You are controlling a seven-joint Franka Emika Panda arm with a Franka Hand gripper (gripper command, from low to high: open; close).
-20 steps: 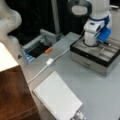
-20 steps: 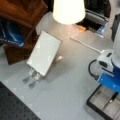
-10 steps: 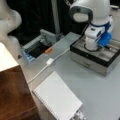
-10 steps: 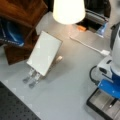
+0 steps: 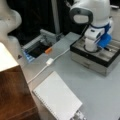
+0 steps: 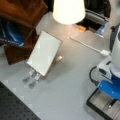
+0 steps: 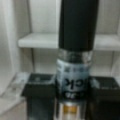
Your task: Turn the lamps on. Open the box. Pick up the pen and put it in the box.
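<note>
The gripper [image 7: 72, 100] is clamped on the pen [image 7: 76, 50]: in the wrist view the black barrel and its silvery, lettered band stand straight up the middle of the picture, with a dark finger [image 7: 40, 100] pressed to it at 9 o'clock and another at 3 o'clock. Behind the pen lie the pale grey dividers of the box [image 7: 40, 41], so the pen hangs over a compartment, though I cannot tell whether it touches the floor of it. In a front view the box [image 5: 100, 62] sits open at about 3 o'clock on the table [image 5: 100, 100], its grey trays showing, and the arm stands over it, wrist pointing down into the tray. In a front view the lamp [image 6: 68, 11] glows at 12 o'clock, so that part looks done. To my eye the step in hand is setting the pen in the box. To do it well, I would keep the pen parallel to the dividers and low over one tray, clear of the ridges, so it lies flat rather than bridging a wall and rolling. The arm's white upper body [image 5: 90, 12] leans in from 1 o'clock, blue wrist [image 5: 103, 40] bent down.
</note>
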